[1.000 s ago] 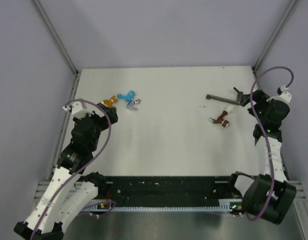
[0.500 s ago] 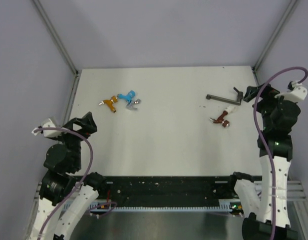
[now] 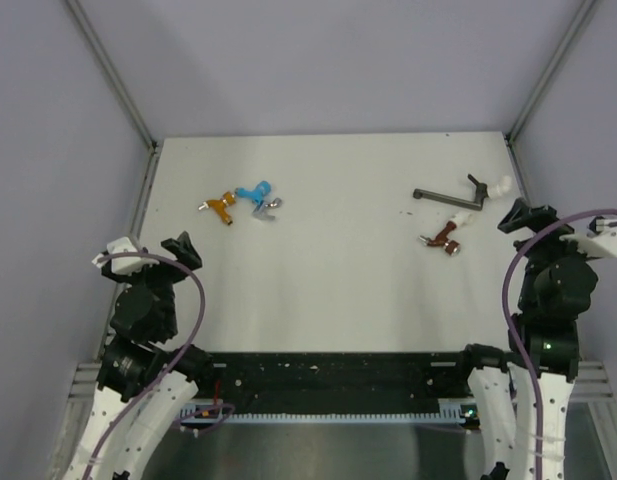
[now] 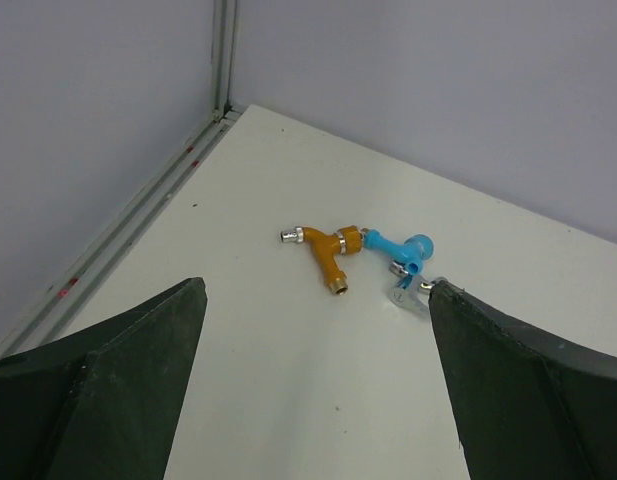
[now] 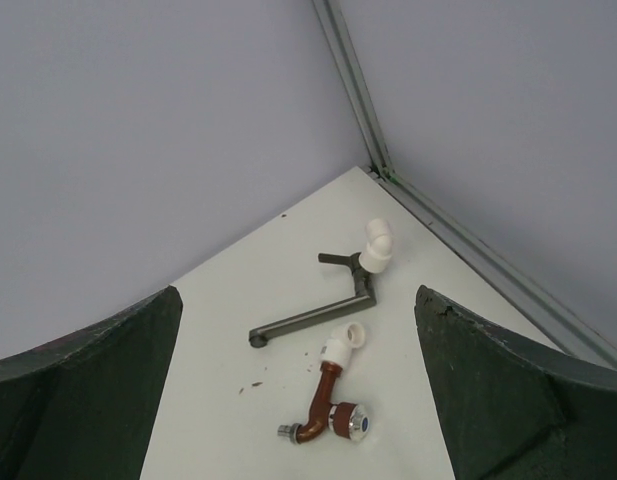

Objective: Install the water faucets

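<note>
Pincer status: my left pincer point(image 4: 316, 330) and my right pincer point(image 5: 296, 300) both stand spread wide, grasping nothing, raised above the white tabletop point(image 4: 238, 400).

Ahead of the left pincer, well apart from it, three loose pieces lie in a cluster. They are an orange plastic tap-shaped faucet with silvery threaded ends point(image 4: 326, 255), a light blue plastic faucet point(image 4: 403, 247) touching its far end, and a small grey faucet with a silvery tip point(image 4: 408, 296). The grey one sits just beside the blue one, toward my right side.

Ahead of the right pincer lies a dark red-brown curved faucet point(image 5: 323, 405), its end seated in a white plastic elbow fitting point(image 5: 345, 345). Beyond that is a dark grey metal crank-shaped rod point(image 5: 313, 320) carrying a second white elbow point(image 5: 378, 245).

Handling, by judgement: the faucets look light, rigid and smooth, so they may skid or roll under a closing grip. Take hold across the straight body, not on the silvery tips, which should stay free for insertion.
</note>
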### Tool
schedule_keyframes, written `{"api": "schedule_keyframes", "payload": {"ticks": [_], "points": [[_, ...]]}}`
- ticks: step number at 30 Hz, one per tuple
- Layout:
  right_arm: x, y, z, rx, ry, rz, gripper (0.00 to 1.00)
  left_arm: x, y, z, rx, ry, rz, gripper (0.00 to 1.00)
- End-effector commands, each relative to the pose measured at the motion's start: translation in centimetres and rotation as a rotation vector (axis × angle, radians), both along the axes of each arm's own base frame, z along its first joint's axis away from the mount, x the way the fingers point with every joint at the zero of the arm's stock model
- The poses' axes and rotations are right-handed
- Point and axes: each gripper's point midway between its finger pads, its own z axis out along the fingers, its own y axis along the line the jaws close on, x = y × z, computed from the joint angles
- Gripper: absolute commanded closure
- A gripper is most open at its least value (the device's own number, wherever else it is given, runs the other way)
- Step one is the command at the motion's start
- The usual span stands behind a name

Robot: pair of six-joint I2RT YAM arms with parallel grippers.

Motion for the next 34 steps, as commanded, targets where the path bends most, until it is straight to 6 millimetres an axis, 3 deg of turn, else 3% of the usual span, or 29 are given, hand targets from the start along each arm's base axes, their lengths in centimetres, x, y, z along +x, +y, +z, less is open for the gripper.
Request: {"api": "schedule_keyframes", "payload": {"ticks": [1, 5, 11, 23, 29, 34], "points": [[-2.1, -0.3, 1.5, -0.059, -0.076, -0.047, 0.01, -0.2, 1.3, 1.9, 0.002, -0.085, 0.064, 0.01], [-3.6, -0.5, 1.4, -0.113, -0.137, -0.071, 0.01, -0.1, 1.6, 1.8, -0.015, -0.092, 0.085, 0.01], [-3.2, -0.4, 0.5, -0.121, -0.175, -0.067, 0.01, -0.7, 2.7, 1.9, -0.045, -0.115, 0.139, 0.01], [-3.3, -0.2, -0.1, -0.157, -0.185, -0.058, 0.01, -4.1, 6.1, 2.9, -0.139, -0.27, 0.297, 0.01], [-3.4, -0.4, 0.0, -0.159, -0.184, -0.069, 0.01, -4.1, 5.8, 3.5, -0.14, -0.31, 0.271, 0.01], [-2.0, 0.4, -0.4, -0.149, -0.171, -0.018, 0.01, -4.2, 5.9, 3.5, -0.144, -0.311, 0.277, 0.01]]}}
